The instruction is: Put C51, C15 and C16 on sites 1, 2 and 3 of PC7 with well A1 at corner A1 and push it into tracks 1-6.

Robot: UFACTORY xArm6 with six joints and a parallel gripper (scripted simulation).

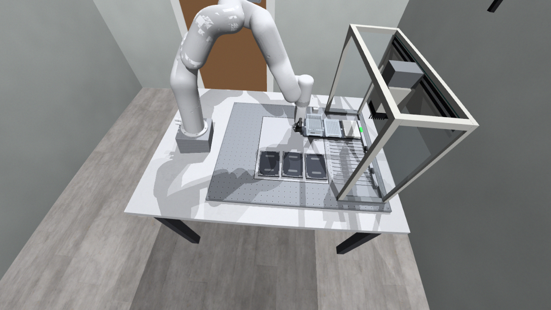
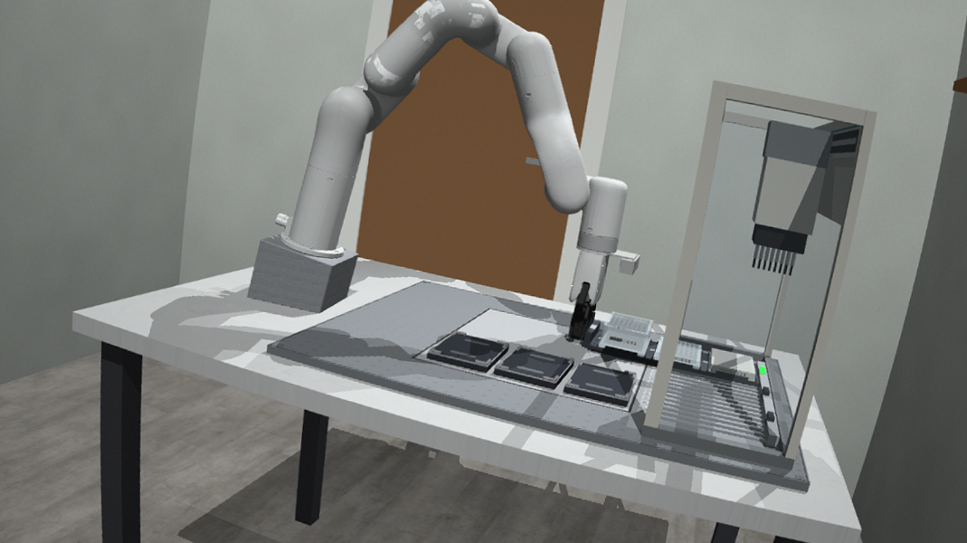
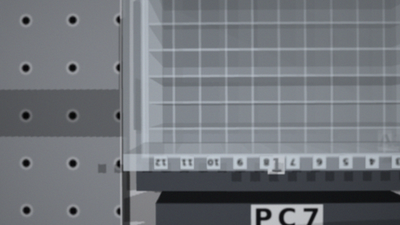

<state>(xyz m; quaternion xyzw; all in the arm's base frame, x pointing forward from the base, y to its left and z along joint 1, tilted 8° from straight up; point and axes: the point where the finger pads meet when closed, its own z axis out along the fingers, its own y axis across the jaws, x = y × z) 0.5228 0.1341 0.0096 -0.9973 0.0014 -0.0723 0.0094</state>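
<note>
Top view puts the gripper [image 1: 297, 127] low at the handle end of carrier PC7 [image 1: 333, 136], its jaws closed on the handle; PC7's long axis runs straight away from the gripper into the instrument frame [image 1: 400, 121], handle toward the gripper; three plates ride on it in a row: C51 [image 1: 313, 124] nearest the gripper, C15 [image 1: 332, 127] next, C16 [image 1: 351, 128] farthest; one green lamp [image 1: 360, 129] glows just beyond the far end; three dark nests [image 1: 292, 163] sit beside the gripper on the counter [image 1: 246, 215].
</note>
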